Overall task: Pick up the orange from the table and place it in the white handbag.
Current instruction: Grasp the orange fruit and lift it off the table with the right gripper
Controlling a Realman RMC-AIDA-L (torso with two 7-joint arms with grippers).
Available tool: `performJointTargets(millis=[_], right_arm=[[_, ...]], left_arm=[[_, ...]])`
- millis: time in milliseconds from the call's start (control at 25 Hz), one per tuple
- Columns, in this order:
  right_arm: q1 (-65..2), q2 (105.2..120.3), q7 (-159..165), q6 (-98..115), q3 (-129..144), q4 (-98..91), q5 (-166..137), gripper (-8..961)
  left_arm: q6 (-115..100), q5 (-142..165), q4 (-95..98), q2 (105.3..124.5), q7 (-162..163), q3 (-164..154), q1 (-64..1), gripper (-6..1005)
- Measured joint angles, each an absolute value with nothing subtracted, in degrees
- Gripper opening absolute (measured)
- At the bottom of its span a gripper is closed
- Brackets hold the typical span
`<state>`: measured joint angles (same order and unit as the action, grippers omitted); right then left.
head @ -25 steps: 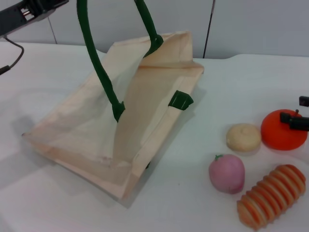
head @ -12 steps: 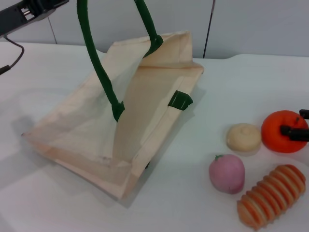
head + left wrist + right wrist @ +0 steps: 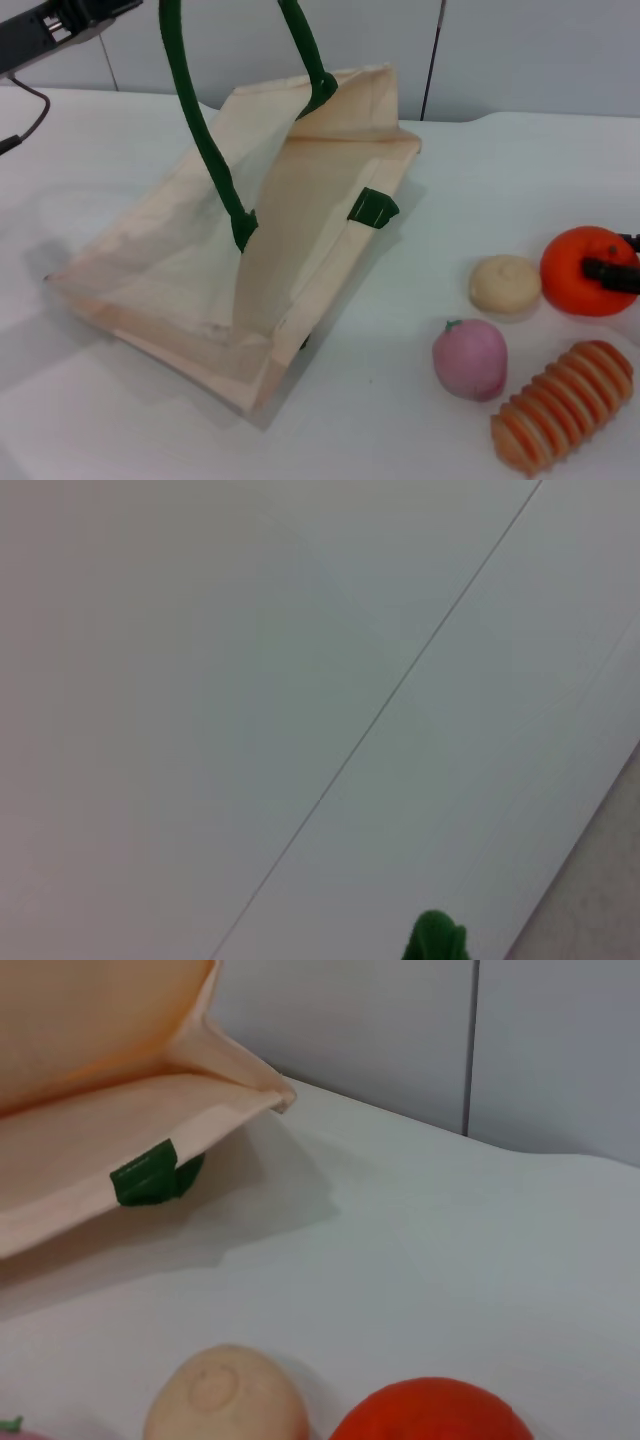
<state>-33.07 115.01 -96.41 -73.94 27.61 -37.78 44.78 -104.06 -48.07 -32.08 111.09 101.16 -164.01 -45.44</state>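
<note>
Nearest me lie the ribbed toy (image 3: pixel 563 404) and pink fruit (image 3: pixel 470 359). Beyond them, at the right edge of the tabletop (image 3: pixel 450 230), my right end effector (image 3: pixel 612 272) reaches the orange (image 3: pixel 584 270); I judge the grasp step in hand, closing next. Mostly cut off, its opening I cannot tell. Farther left, my left end effector (image 3: pixel 60 25) hangs above the white handbag (image 3: pixel 250 250); its grip is hidden.
</note>
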Motion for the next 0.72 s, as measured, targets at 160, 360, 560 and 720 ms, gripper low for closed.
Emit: performJointTargets(millis=[160, 360, 560, 720], right_arm=[[-33.1, 115.06, -96.4, -75.1, 27.4, -38.1, 45.4, 625], [-33.2, 115.25, -96.8, -77.1, 27.4, -39.7, 45.9, 543], [-33.1, 115.41, -97.2, -78.2, 27.4, -40.3, 46.0, 512], [-33.1, 115.41, -97.8, -79.1, 27.4, -40.3, 46.0, 484]], left_arm=[[-104.1, -48.1, -32.1, 111.1, 101.2, -164.0, -45.4, 91], [-104.1, -48.1, -32.1, 111.09, 101.2, -164.0, -45.4, 91], [-104.1, -48.1, -32.1, 111.1, 101.2, -164.0, -45.4, 91], [-104.1, -48.1, -32.1, 111.09, 101.2, -164.0, -45.4, 91]])
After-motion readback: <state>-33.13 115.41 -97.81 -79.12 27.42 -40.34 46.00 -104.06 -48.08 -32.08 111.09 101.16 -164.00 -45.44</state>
